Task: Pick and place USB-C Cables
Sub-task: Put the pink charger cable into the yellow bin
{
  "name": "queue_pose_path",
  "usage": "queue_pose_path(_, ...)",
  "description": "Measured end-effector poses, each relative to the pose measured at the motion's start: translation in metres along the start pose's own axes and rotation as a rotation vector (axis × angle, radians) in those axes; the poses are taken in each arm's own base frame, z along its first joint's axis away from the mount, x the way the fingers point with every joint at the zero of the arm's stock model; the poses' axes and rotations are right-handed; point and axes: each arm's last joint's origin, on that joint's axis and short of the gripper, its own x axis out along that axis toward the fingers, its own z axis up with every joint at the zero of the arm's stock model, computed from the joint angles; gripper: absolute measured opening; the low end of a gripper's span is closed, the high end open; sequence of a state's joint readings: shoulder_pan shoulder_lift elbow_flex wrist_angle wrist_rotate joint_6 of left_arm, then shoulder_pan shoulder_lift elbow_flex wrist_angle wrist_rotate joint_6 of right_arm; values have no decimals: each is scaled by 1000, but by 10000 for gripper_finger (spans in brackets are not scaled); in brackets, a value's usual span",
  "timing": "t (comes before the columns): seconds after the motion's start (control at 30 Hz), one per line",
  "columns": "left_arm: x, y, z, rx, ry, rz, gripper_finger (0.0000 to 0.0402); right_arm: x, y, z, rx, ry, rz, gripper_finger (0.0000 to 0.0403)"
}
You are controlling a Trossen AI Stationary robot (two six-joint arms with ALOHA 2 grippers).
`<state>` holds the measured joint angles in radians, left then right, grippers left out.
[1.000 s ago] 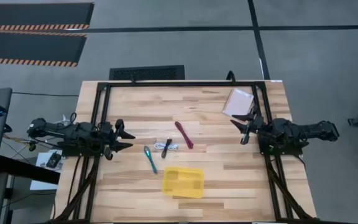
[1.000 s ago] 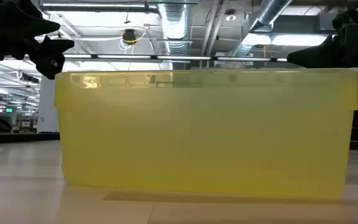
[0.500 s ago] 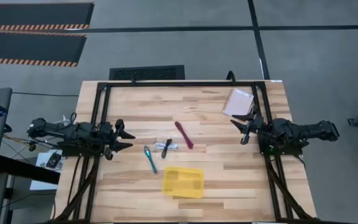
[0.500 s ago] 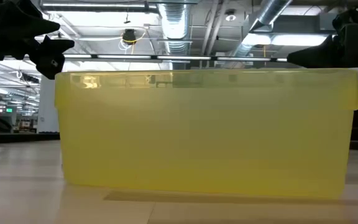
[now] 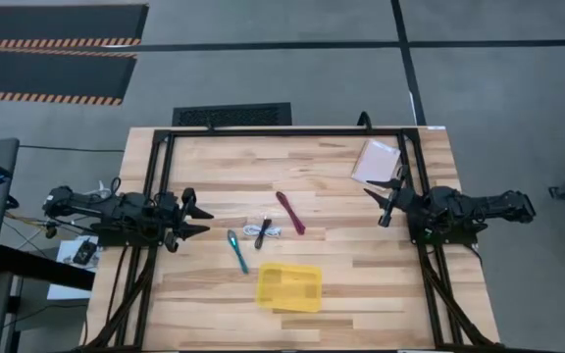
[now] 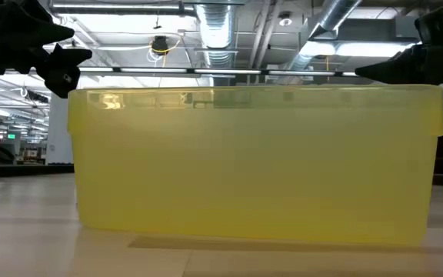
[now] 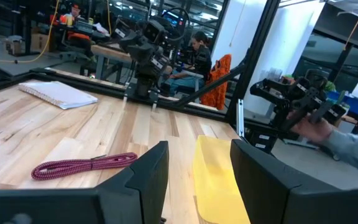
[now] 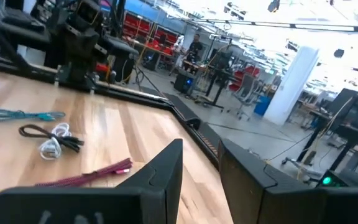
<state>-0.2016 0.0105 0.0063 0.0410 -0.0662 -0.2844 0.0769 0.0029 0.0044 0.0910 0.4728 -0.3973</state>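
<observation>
Lying slanted mid-table, the dark red cable (image 5: 290,212) sits between both arms; the teal cable (image 5: 237,250) is nearer the left gripper (image 5: 196,218). Both left and right gripper (image 5: 379,206) jaws are spread apart, empty.

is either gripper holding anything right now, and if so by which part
Nothing is held. The left gripper and right gripper are both open and empty above the wooden table.
</observation>
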Motion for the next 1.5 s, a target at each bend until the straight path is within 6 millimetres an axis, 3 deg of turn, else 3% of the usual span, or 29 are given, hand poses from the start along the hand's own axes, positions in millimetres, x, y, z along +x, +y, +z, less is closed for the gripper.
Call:
queue_pose_path(0.13, 0, 0, 0, 0, 0, 0, 163, 0, -1, 1, 23, -10, -5, 127)
queue_pose_path(0.33, 0, 0, 0, 0, 0, 0, 163, -1, 1, 2, 541, -17, 15, 127)
queue_pose_path(0.43, 0, 0, 0, 1, -8, 18, 163, -1, 1, 2, 698, -11, 24, 127)
queue_pose_path(0.67, -1, 4, 4, -21, -80, 165, 163, -1, 1, 1, 709, -6, 20, 127)
queue_pose_path(1.2, -1, 5, 5, -27, -99, 206, 163, -1, -8, 15, 907, -168, -3, 127)
queue_pose_path(1.37, -2, 9, 9, -23, -165, 346, 163, 0, -6, 13, 965, -135, 8, 127)
queue_pose_path(1.5, -5, 11, 16, -59, -284, 486, 163, -1, -3, 14, 983, -129, 117, 127)
